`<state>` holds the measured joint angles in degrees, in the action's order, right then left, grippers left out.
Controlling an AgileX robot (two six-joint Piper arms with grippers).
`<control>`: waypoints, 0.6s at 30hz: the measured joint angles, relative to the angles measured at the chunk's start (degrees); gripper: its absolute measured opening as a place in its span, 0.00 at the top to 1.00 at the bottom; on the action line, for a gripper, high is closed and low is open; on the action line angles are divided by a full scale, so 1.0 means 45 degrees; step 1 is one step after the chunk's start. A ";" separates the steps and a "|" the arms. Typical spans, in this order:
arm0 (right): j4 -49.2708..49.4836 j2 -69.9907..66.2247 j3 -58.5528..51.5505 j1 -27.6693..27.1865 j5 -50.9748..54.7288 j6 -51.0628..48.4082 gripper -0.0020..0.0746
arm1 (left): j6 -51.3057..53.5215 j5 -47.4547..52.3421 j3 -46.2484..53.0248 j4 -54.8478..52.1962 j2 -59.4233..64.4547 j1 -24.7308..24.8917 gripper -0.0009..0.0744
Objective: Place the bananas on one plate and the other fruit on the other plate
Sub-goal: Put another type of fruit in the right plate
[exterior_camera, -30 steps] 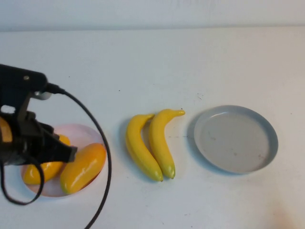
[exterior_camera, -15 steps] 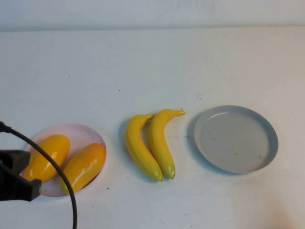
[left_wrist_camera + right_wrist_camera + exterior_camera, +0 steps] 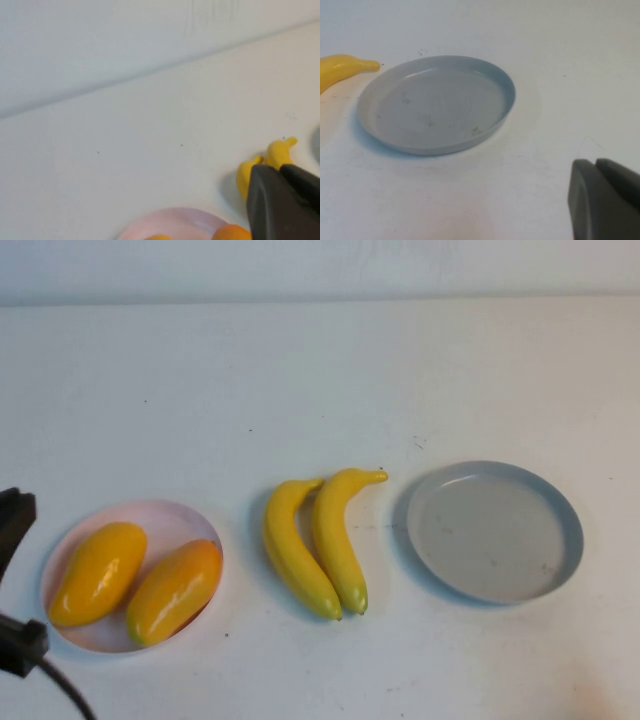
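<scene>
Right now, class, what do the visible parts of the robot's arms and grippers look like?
The left gripper has matte dark grey, blocky fingers with rounded edges. The right gripper looks the same. In the high view, black parts of the left arm and a black cable show at the table's left edge.

surface: white table (image 3: 300, 370) | marks: faint dark specks | backdrop: pale wall (image 3: 100, 40)

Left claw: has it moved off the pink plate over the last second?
Yes. The left claw, shut, has pulled back toward the robot, leaving the pink plate and both mangoes uncovered in the high view.
</scene>
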<state>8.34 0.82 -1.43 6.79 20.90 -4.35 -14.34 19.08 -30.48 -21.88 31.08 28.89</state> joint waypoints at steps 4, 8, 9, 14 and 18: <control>0.0000 0.0000 0.0000 0.0000 0.0000 0.0000 0.99 | 0.1128 -0.0886 0.1121 0.0775 -0.2034 -0.1064 0.99; 0.0000 0.0000 0.0000 0.0000 0.0000 0.0000 0.99 | 0.3111 -0.2424 0.2771 0.2619 -0.3794 -0.3199 0.99; 0.0000 0.0000 0.0000 0.0000 0.0000 0.0000 0.99 | 0.3372 -0.2951 0.3191 0.3021 -0.4215 -0.3811 0.99; 0.0000 0.0000 0.0000 0.0000 0.0000 0.0000 0.99 | 0.3744 -0.4240 0.4983 0.3687 -0.6091 -0.5932 0.99; 0.0019 0.0000 0.0000 0.0000 0.0000 0.0000 0.99 | 0.3563 -0.4735 0.6282 0.4005 -0.6996 -0.6470 0.99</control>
<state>8.42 0.82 -1.43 6.79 20.90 -4.35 1.69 -2.23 -2.21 -3.85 -0.40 -0.22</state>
